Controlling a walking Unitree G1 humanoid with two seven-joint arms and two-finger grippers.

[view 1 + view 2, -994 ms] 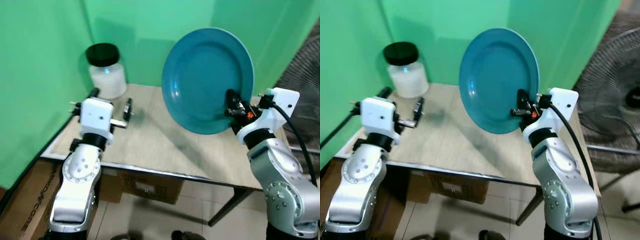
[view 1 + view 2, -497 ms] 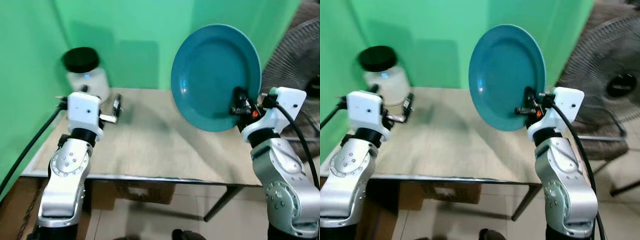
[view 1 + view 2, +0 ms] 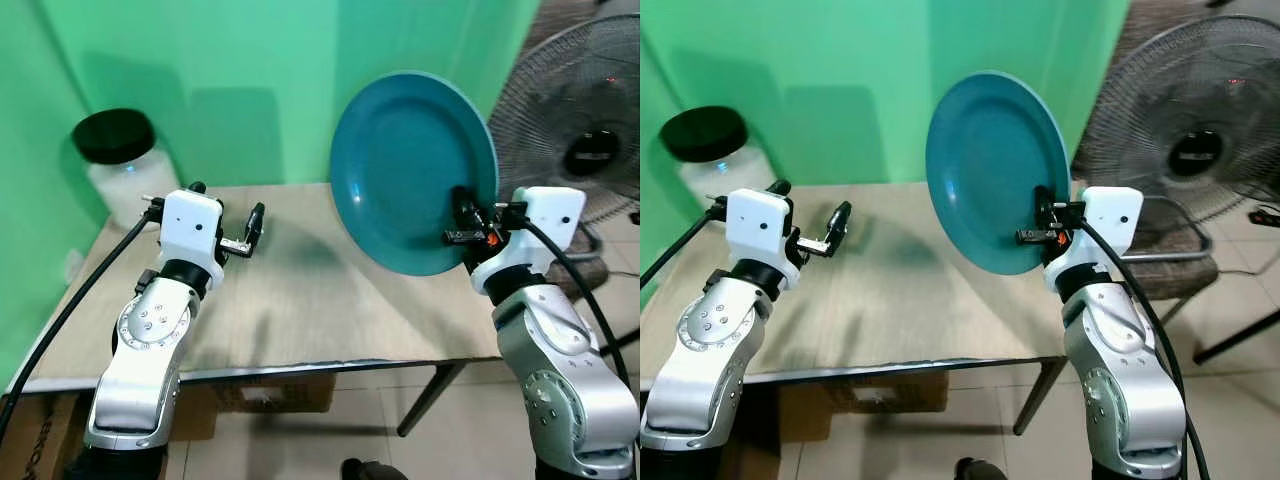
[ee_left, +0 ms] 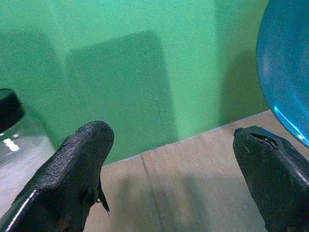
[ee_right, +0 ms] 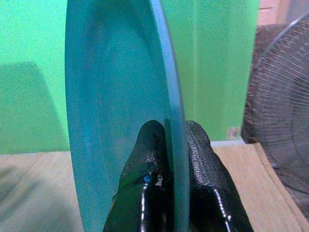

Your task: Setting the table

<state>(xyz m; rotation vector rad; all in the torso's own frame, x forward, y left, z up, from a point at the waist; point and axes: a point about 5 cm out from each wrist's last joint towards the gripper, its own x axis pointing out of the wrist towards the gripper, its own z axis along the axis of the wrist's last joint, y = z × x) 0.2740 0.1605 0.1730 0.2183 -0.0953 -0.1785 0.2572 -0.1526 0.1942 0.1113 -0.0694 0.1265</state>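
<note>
A large teal plate (image 3: 412, 170) stands almost upright in the air above the right half of the wooden table (image 3: 300, 300). My right gripper (image 3: 462, 222) is shut on its lower right rim; in the right wrist view the rim (image 5: 166, 96) is pinched between the two black fingers (image 5: 149, 145). My left gripper (image 3: 255, 222) hovers over the left part of the table with its fingers (image 4: 82, 159) spread open and nothing between them. It is well apart from the plate.
A clear jar with a black lid (image 3: 122, 165) and white contents stands at the table's far left corner by the green wall. A standing fan (image 3: 580, 120) is just right of the table. Cardboard boxes (image 3: 250, 395) lie under the table.
The camera has swung to the right, so the jar sits further left and the fan is more in view. The plate stays held upright in my right gripper; the left gripper stays open.
</note>
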